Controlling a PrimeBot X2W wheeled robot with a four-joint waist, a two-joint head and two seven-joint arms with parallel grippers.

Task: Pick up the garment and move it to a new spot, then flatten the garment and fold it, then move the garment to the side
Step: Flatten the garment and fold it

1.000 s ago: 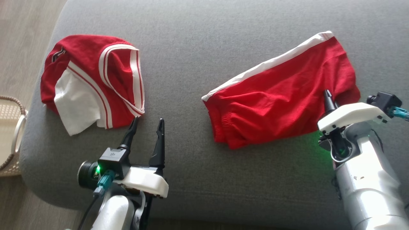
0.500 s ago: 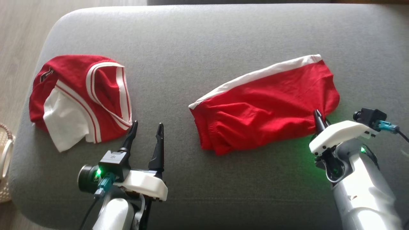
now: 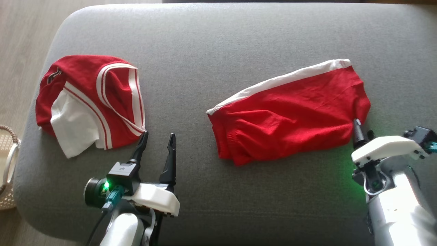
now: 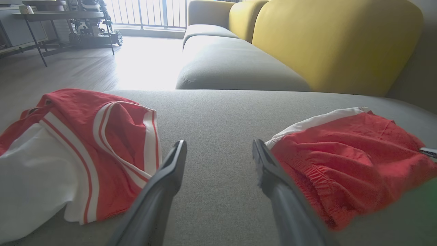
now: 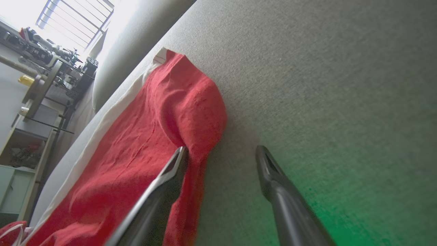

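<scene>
Grey woven cushion (image 3: 218, 41) under rumpled, white-edged red garment (image 3: 290, 109)

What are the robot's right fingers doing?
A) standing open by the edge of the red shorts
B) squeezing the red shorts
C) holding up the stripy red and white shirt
A: on the right gripper the fingers stand wide apart by the edge of the red shorts, with gray cushion showing between them and nothing pinched.
</scene>
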